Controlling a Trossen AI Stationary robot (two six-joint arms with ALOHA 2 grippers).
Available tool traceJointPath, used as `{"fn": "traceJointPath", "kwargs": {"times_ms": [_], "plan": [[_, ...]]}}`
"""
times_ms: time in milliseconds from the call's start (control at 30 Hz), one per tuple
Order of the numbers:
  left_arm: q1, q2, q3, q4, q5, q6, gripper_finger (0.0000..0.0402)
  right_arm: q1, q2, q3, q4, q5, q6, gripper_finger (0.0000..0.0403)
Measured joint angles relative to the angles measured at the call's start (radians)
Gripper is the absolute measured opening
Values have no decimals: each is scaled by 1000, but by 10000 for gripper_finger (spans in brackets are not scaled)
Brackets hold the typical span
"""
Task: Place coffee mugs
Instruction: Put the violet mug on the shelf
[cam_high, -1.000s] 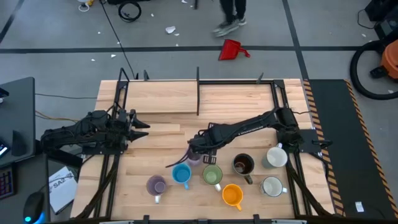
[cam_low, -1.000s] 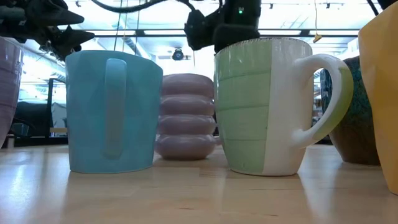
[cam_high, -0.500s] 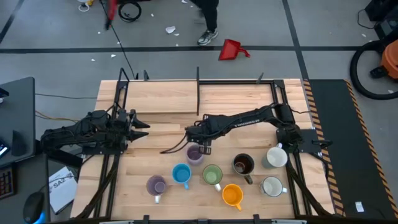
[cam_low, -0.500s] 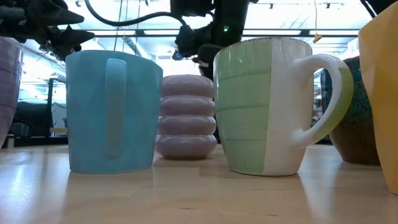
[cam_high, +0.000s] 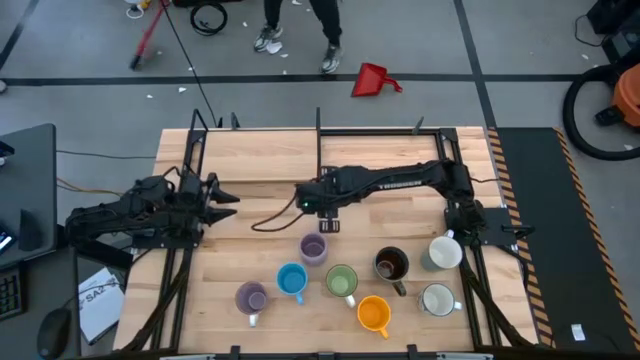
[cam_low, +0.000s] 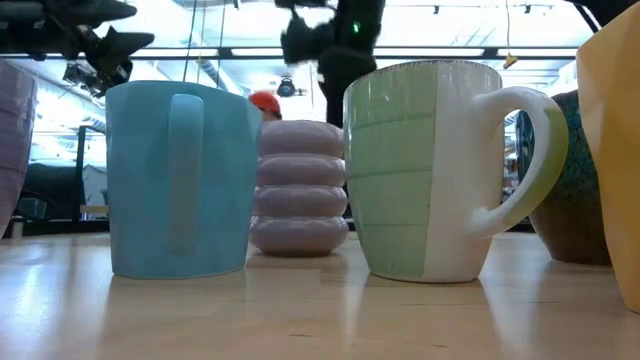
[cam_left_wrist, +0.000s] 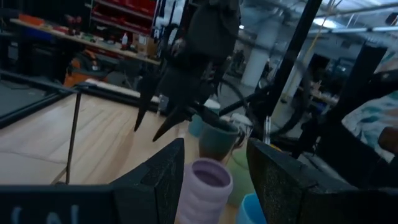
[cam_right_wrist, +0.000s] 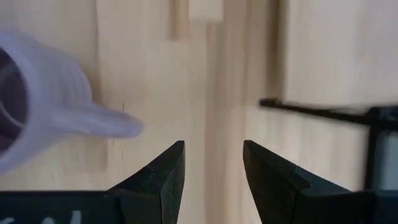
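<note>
Pale wooden table (cam_high: 250, 155), eight coffee mugs (cam_high: 341, 280) clustered along its near edge, ribbed lilac mug (cam_high: 313, 249) farthest back, right gripper (cam_high: 328, 222) parted and empty just above it, left gripper (cam_high: 228, 196) parted, empty, at left side.

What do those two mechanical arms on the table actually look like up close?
Both arms are dark, nearly black, built from jointed segments. The right arm is long and slim, with a dark cable looping from near its gripper and a small green light on it. The left arm looks bulkier. Each gripper ends in two flat, dark, wedge-shaped fingers that taper to a point.
</note>
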Motion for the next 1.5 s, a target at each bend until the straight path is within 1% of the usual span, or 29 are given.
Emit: {"fn": "traceJointPath", "kwargs": {"times_ms": [100,267,500,633,833,1067,1300,1400,1500], "plan": [[0,0,0,21,-6,-25,181,6,0,71,-2,-10,-31,169],[0,0,0,22,-21,-34,181,44,0,144,5,-82,-56,169],[0,0,0,22,-93,-35,181,116,0,146,17,-160,-63,173],[0,0,0,22,-134,-22,181,159,0,146,25,-168,-35,180],[0,0,0,20,-166,-19,181,211,12,146,45,-232,35,200],[0,0,0,17,-166,-19,181,252,11,80,121,-233,102,225],[0,0,0,14,-166,-18,181,257,11,-8,243,-229,147,225],[0,0,0,10,-166,-18,181,262,11,-60,286,-204,147,225],[0,0,0,4,-166,-18,181,263,11,-91,293,-198,164,225]]}}
